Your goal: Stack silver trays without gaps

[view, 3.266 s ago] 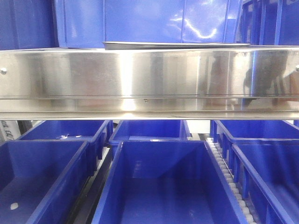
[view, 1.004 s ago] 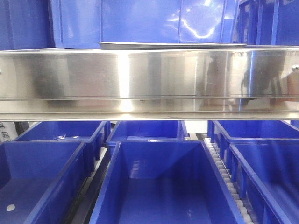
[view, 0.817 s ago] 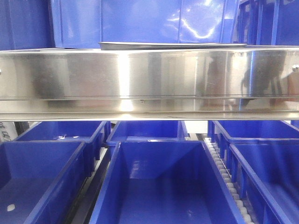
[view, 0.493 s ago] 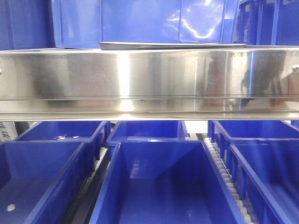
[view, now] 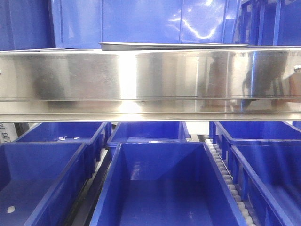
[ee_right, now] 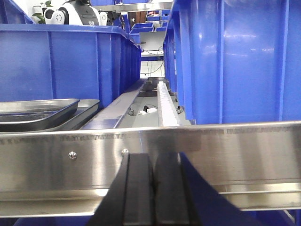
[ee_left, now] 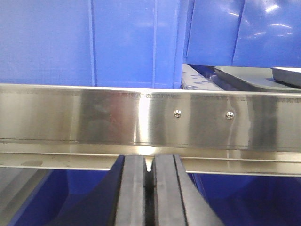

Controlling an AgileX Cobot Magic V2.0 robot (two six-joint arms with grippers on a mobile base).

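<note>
Two silver trays lie on the shelf behind the steel rail. In the right wrist view the upper tray rests in the lower tray, offset so the lower rim sticks out toward the right. The left wrist view shows the lower tray and the upper tray at the far right. From the front only a thin tray rim shows above the rail. My left gripper is shut and empty, below the rail. My right gripper is also shut and empty, in front of the rail.
A broad mirrored steel rail with screws spans the shelf front, between both grippers and the trays. Tall blue bins stand behind and beside the trays. Open blue bins fill the lower level, with a roller track between them.
Since 3.3 s ago the front view has slid slightly to the left. Over the last second nothing has visibly moved.
</note>
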